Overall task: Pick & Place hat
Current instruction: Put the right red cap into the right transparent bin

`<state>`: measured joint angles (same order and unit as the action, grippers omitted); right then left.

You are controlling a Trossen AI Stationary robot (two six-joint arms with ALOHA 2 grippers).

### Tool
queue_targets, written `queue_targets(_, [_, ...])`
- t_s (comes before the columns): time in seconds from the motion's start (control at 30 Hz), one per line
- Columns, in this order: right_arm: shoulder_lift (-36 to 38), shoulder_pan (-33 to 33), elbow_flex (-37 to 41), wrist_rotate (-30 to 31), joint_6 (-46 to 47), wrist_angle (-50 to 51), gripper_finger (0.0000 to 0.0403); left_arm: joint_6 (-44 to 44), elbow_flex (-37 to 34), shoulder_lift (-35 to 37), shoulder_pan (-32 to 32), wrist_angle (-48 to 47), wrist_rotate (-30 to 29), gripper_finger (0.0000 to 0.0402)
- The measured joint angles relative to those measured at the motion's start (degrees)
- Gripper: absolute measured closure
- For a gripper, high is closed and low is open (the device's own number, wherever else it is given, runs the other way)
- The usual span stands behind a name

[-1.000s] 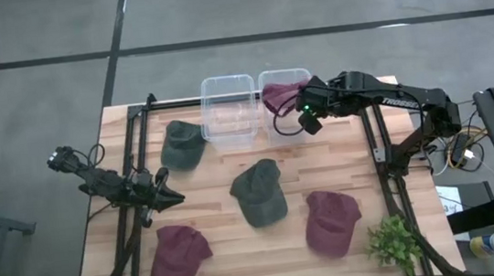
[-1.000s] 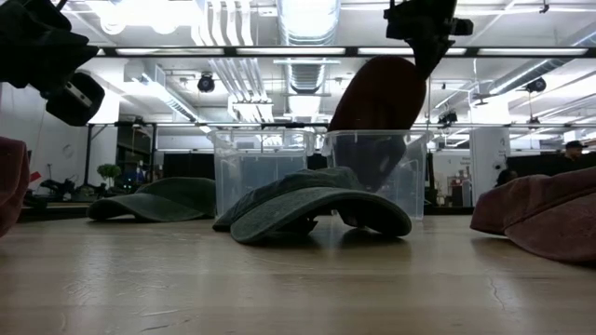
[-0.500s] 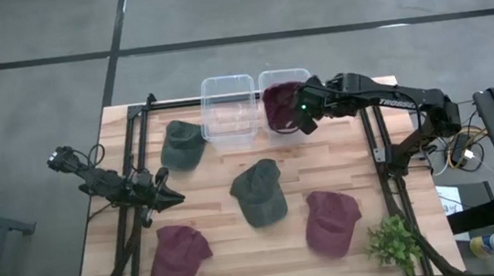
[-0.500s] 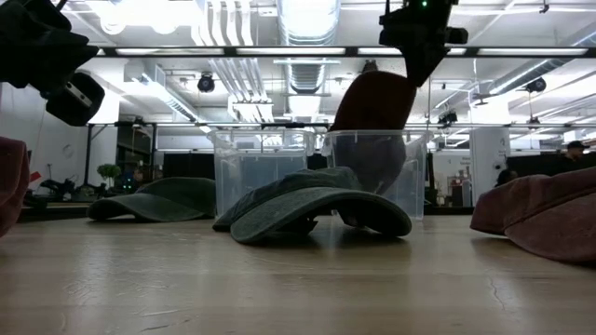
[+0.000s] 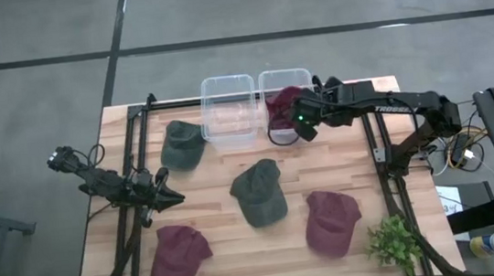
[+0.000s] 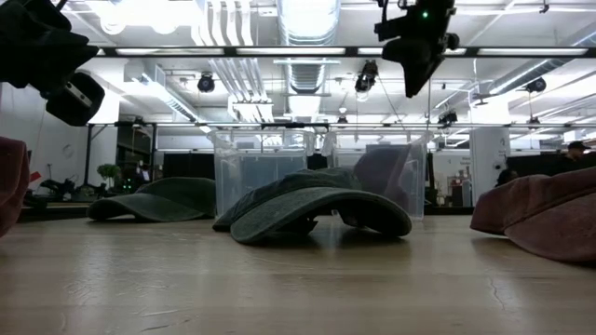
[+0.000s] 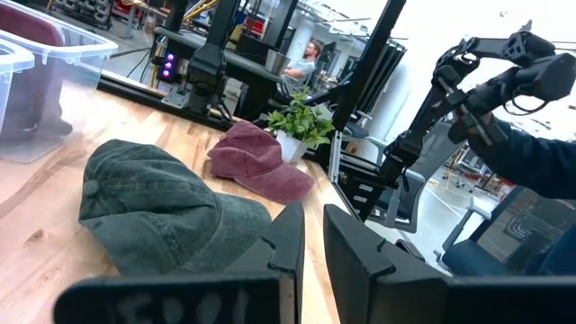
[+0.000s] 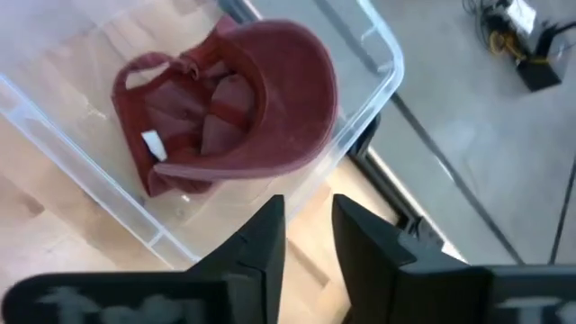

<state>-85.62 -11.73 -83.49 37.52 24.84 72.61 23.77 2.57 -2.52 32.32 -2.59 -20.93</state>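
A maroon hat (image 8: 243, 108) lies upside down in the right clear bin (image 8: 387, 63), resting on the bin's floor and leaning on its far wall. It also shows in the high view (image 5: 285, 105) and through the bin wall in the low view (image 6: 382, 177). My right gripper (image 8: 308, 211) is nearly shut and hovers above the bin's near rim (image 5: 293, 122), well clear of the hat (image 6: 414, 84). My left gripper (image 5: 172, 199) waits, shut, near the table's left side.
A second clear bin (image 5: 225, 79) stands left of the first. Two green hats (image 5: 181, 145) (image 5: 259, 192) and two maroon hats (image 5: 334, 222) (image 5: 179, 257) lie on the wooden table. A small plant (image 5: 394, 244) sits at the near right corner. Black frame rails run along both sides.
My right gripper has let go of the maroon hat. The hat hung from it, half inside the right bin, and has now dropped to the bin's floor. The gripper has shifted slightly toward the table's near edge and stays high.
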Motion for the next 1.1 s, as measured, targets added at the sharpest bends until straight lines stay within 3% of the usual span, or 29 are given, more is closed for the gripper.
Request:
queue_targets(0.2, [0.0, 0.2, -4.0, 3.3, -2.7, 0.4, 0.0348, 0.0, 0.0, 0.0, 0.0, 0.0, 0.0, 0.0362])
queue_targets(0.33, [0.3, 2.1, -9.6, 1.3, -3.6, 3.9, 0.0365, 0.0, 0.0, 0.0, 0.0, 0.0, 0.0, 0.0362])
queue_targets(0.4, [0.5, 4.2, -12.7, -3.5, -5.1, 8.2, 0.0374, 0.0, 0.0, 0.0, 0.0, 0.0, 0.0, 0.0362])
queue_targets(0.53, [0.7, 9.8, -18.1, -19.4, -3.9, 17.7, 0.0391, -0.9, 0.0, -0.2, 0.0, 0.0, 0.0, 0.0362])
queue_targets(0.67, [2.4, 18.1, -19.2, -34.0, -1.1, 15.5, 0.0394, -2.8, 0.0, -0.5, 0.0, 0.0, 0.0, 0.0362])
queue_targets(1.1, [0.8, 45.8, -13.4, -31.7, 25.1, 10.3, 0.0394, -2.7, 0.0, -0.7, 0.0, 0.2, -0.2, 0.0362])
